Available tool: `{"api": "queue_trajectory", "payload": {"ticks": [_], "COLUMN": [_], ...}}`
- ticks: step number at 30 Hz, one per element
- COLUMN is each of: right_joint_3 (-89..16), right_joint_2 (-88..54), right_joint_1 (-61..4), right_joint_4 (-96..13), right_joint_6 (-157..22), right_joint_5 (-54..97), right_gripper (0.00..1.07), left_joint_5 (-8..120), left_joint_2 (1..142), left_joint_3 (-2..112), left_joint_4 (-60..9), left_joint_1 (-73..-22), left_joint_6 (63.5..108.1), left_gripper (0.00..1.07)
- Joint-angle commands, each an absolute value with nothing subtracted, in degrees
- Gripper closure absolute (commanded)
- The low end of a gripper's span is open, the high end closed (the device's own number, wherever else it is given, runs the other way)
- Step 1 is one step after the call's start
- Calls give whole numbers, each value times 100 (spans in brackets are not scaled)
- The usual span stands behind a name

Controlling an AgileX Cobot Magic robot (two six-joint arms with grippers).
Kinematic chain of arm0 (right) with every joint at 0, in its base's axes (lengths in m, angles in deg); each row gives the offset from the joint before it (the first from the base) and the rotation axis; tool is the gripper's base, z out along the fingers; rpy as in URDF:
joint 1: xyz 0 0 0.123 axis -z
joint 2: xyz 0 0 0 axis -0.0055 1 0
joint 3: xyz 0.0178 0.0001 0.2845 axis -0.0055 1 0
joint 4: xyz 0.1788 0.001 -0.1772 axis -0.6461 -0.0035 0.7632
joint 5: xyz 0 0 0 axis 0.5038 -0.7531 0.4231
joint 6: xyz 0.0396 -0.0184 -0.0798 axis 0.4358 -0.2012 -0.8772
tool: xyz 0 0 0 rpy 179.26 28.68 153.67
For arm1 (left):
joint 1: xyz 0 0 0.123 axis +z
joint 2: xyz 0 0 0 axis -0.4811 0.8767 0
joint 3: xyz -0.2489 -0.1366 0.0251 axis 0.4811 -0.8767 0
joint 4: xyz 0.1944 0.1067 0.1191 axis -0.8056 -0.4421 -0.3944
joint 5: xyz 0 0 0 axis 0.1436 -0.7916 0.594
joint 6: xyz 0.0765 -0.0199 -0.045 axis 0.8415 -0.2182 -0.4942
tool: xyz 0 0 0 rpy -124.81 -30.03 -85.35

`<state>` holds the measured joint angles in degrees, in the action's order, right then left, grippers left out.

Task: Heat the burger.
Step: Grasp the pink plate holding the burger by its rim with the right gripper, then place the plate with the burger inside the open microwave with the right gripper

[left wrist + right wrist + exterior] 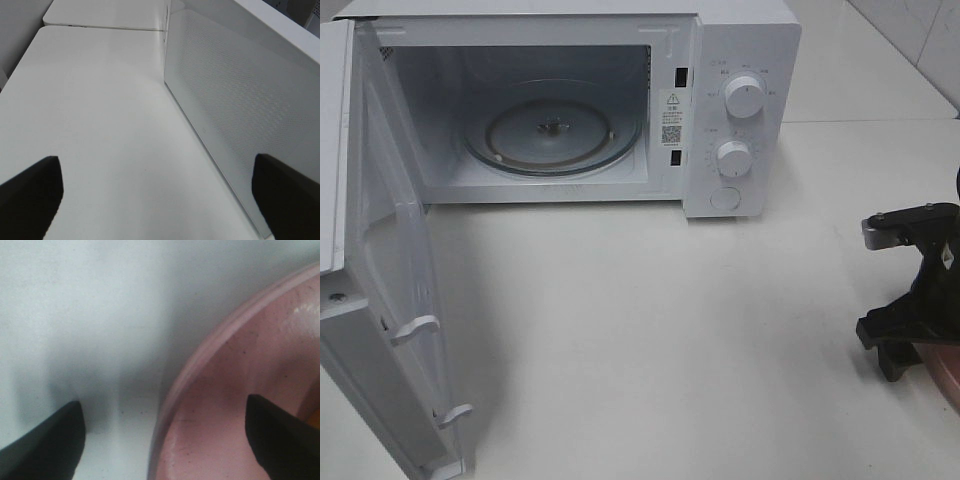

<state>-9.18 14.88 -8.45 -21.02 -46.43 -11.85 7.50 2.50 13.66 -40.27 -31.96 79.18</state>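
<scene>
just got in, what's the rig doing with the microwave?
The microwave has its door swung open, with nothing on the glass turntable. The right hand is open and straddles the rim of a pink plate, gripping nothing. The left hand is open over the table beside the door. No burger is clearly in view.

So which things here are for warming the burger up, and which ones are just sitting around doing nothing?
For the job: microwave, its open door, glass turntable, knobs, pink plate, right gripper open over the plate's rim. The burger itself is not clearly in view.
Just there: left gripper, open beside the door; white table.
</scene>
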Motion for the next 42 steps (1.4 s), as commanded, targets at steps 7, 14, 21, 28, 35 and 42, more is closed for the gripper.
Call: {"api": "queue_trajectory", "payload": {"ticks": [7, 14, 21, 28, 35, 42], "right_joint_3": [-889, -889, -895, -981, -981, -981], "right_joint_2": [1752, 1763, 1763, 1672, 1311, 1093], "right_joint_1": [-822, -822, -845, -845, -885, -1281], "right_joint_4": [-2033, -1970, -1895, -1884, -1729, -1179], "right_joint_6": [-4448, -4402, -4402, -4408, -4299, -3738], "right_joint_5": [-1208, -1225, -1414, -1723, -2010, -2376], "right_gripper": [52, 103, 107, 107, 107, 107], "left_joint_5": [790, 790, 790, 790, 790, 790], "left_joint_2": [130, 130, 130, 130, 130, 130], "left_joint_3": [1349, 1349, 1349, 1349, 1349, 1349], "left_joint_4": [-4027, -4027, -4027, -4027, -4027, -4061], "left_joint_1": [-3185, -3185, -3185, -3185, -3185, -3185], "left_joint_6": [7924, 7924, 7924, 7924, 7924, 7924], "left_gripper": [9, 9, 9, 9, 9, 9]}}
